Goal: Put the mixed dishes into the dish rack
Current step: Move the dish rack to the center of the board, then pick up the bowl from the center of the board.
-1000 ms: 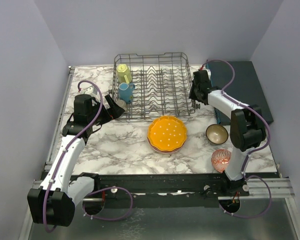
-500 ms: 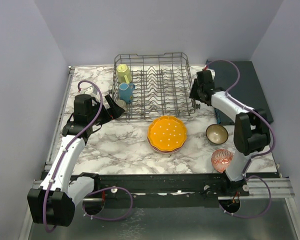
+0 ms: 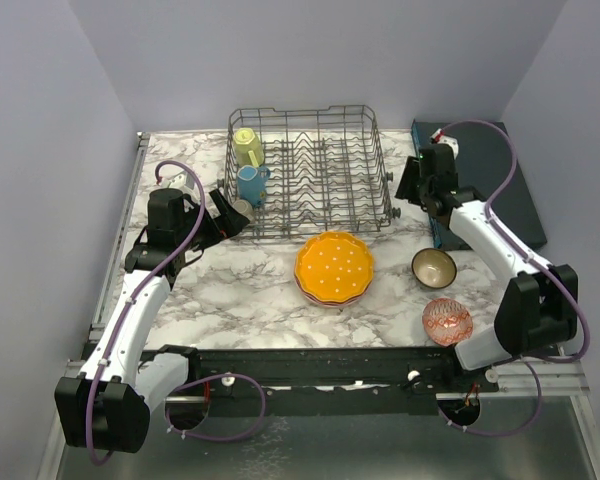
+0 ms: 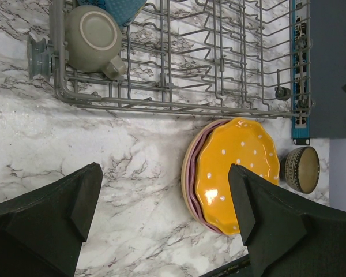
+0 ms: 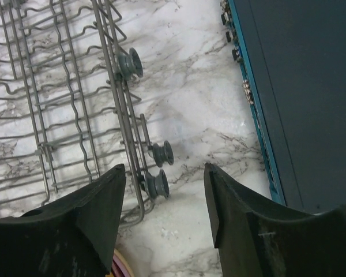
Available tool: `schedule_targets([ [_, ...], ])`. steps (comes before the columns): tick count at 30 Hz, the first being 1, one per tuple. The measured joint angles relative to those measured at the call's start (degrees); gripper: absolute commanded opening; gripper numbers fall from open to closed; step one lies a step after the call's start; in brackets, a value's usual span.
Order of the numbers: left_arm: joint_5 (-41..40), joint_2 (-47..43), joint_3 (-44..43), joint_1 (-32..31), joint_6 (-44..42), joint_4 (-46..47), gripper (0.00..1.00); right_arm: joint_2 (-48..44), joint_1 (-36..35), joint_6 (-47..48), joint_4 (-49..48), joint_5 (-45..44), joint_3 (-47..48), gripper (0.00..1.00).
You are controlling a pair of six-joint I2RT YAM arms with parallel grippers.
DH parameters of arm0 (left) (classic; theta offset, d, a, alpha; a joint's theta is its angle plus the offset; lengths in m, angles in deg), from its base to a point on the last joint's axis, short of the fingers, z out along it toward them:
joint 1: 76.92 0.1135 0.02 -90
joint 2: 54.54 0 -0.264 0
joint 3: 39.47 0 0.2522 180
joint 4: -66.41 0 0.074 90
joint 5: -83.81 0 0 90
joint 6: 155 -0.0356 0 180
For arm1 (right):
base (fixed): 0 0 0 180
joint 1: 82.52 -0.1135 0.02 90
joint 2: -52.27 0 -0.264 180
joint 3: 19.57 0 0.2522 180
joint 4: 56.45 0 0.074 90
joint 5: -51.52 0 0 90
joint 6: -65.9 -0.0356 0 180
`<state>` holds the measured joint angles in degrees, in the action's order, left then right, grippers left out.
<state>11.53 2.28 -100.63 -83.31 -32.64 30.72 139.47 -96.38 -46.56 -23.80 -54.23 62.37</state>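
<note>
we've got the left gripper [image 4: 164, 170] wide open near the dish rack [image 3: 308, 170], and the right gripper [image 5: 164, 170] released by its right edge, both holding nothing.

The rack [image 3: 310, 168] at 12 o'clock is thin grey metal wire with a dull sheen, standing on a smooth, marble-patterned table [image 3: 240, 292]. The orange plate [image 3: 334, 266] looks glazed and glossy. The box [image 3: 490, 180] at 2 o'clock is matt.
</note>
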Motion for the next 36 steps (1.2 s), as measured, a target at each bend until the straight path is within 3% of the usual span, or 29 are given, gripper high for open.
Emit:
schedule_targets([
  [13,1.42,3.10,0.15,0.00,1.95,0.85,0.99,-12.72,0.00,-1.55,9.49,2.56,-8.57,0.68],
  [19,2.01,3.21,0.24,0.00,1.92,0.90,0.99,-14.43,0.00,-4.70,14.38,1.55,-10.32,0.68],
  [26,2.43,3.21,0.24,-0.31,1.92,0.90,0.99,-14.43,0.00,-12.70,22.23,-2.21,-10.84,0.68],
  [29,2.43,3.23,0.24,-0.48,1.92,0.90,0.99,-14.43,0.00,-16.96,25.05,-4.07,-11.08,0.73],
  [36,2.43,3.21,0.24,-0.94,1.90,0.87,0.99,-14.71,0.00,-25.14,30.93,-10.34,-13.68,0.76],
])
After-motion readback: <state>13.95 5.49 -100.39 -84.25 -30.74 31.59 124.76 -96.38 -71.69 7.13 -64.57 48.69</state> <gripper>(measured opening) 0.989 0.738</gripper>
